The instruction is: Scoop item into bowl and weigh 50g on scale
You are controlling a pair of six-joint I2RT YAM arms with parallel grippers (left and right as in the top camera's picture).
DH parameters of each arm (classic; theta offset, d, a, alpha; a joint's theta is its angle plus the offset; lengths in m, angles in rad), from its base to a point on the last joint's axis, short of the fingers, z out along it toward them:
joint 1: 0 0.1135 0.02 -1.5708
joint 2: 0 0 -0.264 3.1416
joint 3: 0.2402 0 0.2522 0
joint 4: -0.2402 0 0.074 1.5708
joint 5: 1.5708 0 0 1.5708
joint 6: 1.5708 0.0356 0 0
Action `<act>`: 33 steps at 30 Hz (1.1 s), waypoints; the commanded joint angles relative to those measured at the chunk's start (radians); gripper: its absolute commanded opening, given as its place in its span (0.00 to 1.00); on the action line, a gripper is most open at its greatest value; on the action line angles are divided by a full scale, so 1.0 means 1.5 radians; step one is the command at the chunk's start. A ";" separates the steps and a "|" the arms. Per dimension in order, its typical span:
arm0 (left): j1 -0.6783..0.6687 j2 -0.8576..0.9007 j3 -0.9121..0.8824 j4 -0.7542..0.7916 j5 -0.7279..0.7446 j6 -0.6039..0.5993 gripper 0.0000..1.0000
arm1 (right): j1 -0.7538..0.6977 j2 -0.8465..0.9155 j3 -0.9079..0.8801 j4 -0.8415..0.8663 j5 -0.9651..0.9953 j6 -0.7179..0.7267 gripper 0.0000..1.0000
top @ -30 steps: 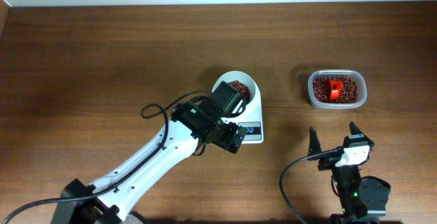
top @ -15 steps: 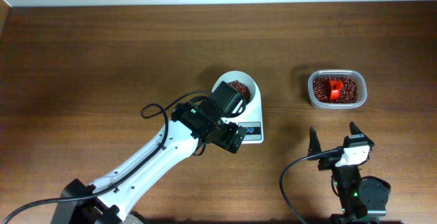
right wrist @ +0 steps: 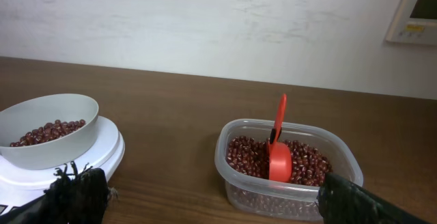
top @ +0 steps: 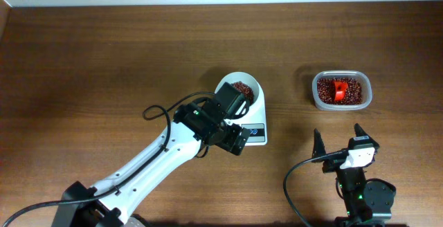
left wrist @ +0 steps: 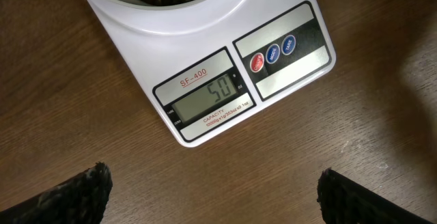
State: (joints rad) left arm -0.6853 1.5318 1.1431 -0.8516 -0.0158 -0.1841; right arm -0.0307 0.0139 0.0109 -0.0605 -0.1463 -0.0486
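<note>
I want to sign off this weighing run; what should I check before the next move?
1. The display on the scale reads 50: ok.
2. Unit shown is grams: cannot tell, too small to read.
3. White bowl sits on the scale with red beans inside: ok.
4. Red scoop rests in the clear container, held by no gripper: ok.
5. Left gripper open and empty: ok.
6. Right gripper open and empty: ok.
</note>
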 commanded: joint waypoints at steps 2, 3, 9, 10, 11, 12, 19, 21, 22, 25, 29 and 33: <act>0.000 0.005 0.011 -0.001 -0.005 -0.001 0.99 | 0.004 -0.007 -0.004 -0.005 0.008 0.001 0.99; 0.000 0.005 0.011 -0.001 -0.005 -0.001 0.99 | 0.004 -0.007 -0.004 -0.005 0.008 0.001 0.99; 0.000 0.005 0.011 -0.001 -0.005 -0.001 0.99 | 0.004 -0.007 -0.004 -0.005 0.008 0.001 0.99; 0.000 0.005 0.011 -0.001 -0.005 -0.001 0.99 | 0.004 -0.007 -0.004 -0.005 0.008 0.001 0.99; 0.000 0.005 0.011 -0.001 -0.005 -0.001 0.99 | 0.004 -0.007 -0.004 -0.005 0.008 0.001 0.99; 0.000 0.005 0.011 -0.001 -0.005 -0.001 0.99 | 0.004 -0.007 -0.004 -0.005 0.008 0.001 0.99; 0.000 -0.074 0.011 -0.001 -0.005 -0.001 0.99 | 0.004 -0.007 -0.004 -0.005 0.008 0.001 0.99; 0.001 -0.124 0.011 -0.001 -0.005 -0.001 0.99 | 0.004 -0.007 -0.004 -0.005 0.008 0.001 0.99; 0.001 -0.152 0.011 -0.001 -0.005 -0.001 0.99 | 0.004 -0.007 -0.004 -0.005 0.008 0.001 0.99; 0.001 -0.239 0.011 -0.024 -0.040 0.030 0.99 | 0.004 -0.007 -0.004 -0.005 0.008 0.001 0.99; 0.001 -0.349 -0.005 -0.072 -0.043 0.032 0.99 | 0.004 -0.007 -0.004 -0.005 0.008 0.001 0.99; 0.001 -0.474 -0.087 -0.049 -0.057 0.031 0.99 | 0.004 -0.007 -0.004 -0.005 0.008 0.001 0.99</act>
State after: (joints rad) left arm -0.6853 0.9474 1.1118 -0.9470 -0.0715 -0.1528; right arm -0.0307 0.0139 0.0109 -0.0605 -0.1463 -0.0494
